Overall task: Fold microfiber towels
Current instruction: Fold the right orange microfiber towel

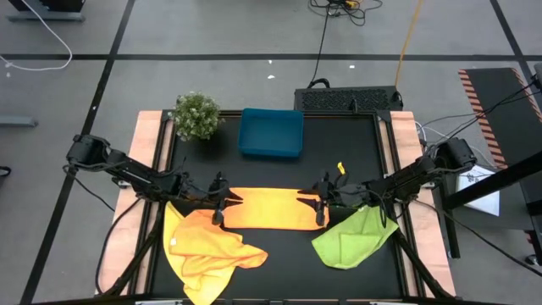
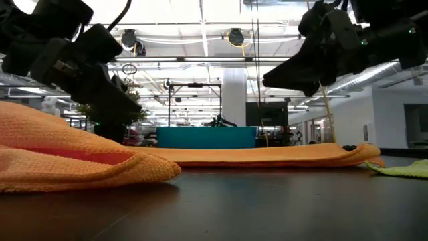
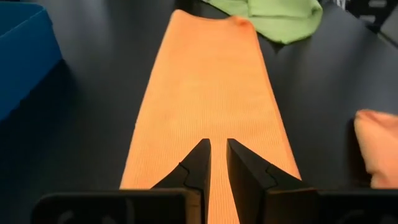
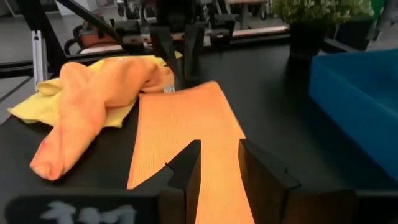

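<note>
An orange microfiber towel, folded into a long strip, lies flat across the middle of the table. My left gripper hangs low over the strip's left end, fingers a narrow gap apart with nothing between them. My right gripper stands open above the strip's right end and, in the low view, is lifted well clear of it. A crumpled heap of yellow and orange towels lies at the near left. A lime green towel lies at the near right. My left gripper's fingertips stand just over the left end of the strip, slanting down along its length. Whether they touch the cloth, I cannot tell. The strip lies flat and slack on the table.
A blue tray sits at the far middle of the table, with a small bushy plant to its left. Bare black tabletop shows between the tray and the strip and along the near edge between the two heaps.
</note>
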Robot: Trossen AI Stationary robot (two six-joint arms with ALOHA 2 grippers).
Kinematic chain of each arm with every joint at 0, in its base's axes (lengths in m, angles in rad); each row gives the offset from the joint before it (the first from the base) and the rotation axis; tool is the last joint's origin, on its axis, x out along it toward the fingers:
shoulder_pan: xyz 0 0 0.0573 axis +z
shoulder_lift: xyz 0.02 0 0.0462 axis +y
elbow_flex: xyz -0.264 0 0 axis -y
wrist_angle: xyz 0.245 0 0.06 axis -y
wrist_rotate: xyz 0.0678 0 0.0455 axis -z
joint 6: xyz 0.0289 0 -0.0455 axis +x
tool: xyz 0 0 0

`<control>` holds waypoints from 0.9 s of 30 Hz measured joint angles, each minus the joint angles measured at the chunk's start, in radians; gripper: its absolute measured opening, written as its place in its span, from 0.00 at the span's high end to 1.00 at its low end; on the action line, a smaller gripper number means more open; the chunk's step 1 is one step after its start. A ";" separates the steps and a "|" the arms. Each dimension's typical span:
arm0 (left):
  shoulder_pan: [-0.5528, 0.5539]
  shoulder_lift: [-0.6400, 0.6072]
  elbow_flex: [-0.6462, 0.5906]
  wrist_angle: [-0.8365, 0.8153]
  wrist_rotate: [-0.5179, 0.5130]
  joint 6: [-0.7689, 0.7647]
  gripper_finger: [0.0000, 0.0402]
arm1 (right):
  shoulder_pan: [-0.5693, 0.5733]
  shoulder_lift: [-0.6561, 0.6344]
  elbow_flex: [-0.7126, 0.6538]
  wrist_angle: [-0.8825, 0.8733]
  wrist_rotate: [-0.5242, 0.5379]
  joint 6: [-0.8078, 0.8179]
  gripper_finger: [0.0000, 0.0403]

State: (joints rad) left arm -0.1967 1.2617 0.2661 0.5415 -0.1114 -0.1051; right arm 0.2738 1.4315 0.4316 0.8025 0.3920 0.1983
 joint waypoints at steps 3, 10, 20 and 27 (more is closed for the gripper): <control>0.004 -0.002 0.000 0.000 0.001 0.068 0.87 | 0.000 0.000 0.000 0.044 0.000 -0.057 0.76; 0.051 -0.002 0.000 0.000 0.009 0.104 0.87 | -0.034 0.000 0.000 0.049 0.001 -0.120 0.76; 0.144 -0.002 0.047 -0.163 0.109 0.079 0.87 | -0.233 0.000 0.059 -0.241 -0.210 0.082 0.76; 0.168 0.008 0.243 -0.573 0.111 0.070 0.87 | -0.213 0.000 0.260 -0.661 -0.212 0.093 0.76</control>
State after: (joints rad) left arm -0.0288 1.2700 0.5089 -0.0319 -0.0005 -0.0348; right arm 0.0604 1.4311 0.6918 0.1414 0.1797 0.2909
